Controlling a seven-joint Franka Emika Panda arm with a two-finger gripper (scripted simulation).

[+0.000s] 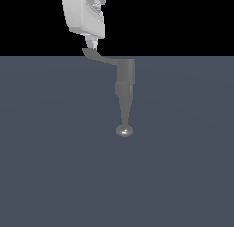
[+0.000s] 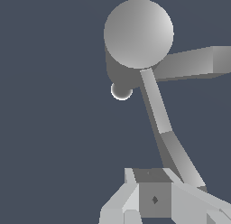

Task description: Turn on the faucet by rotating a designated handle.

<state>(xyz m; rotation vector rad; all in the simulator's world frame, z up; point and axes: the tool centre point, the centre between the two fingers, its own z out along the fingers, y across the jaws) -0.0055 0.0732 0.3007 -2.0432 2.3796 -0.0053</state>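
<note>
The faucet (image 1: 125,77) is a dull-grey upright cylinder tapering down to a narrow spout with a shiny rounded knob (image 1: 124,131). Its thin curved handle (image 1: 98,57) sticks out toward the exterior view's left. My white gripper (image 1: 91,43) hangs right above the handle's flared tip, fingertips touching or nearly touching it. The fingers look pressed together with nothing between them. In the wrist view the faucet (image 2: 138,33) shows its round top, and the handle (image 2: 158,110) runs from it to my gripper (image 2: 154,191), passing beside the fingers.
A thicker grey bar (image 2: 198,63) projects from the faucet body in the wrist view. The faucet stands on a plain dark blue-grey floor (image 1: 55,166), with black background behind.
</note>
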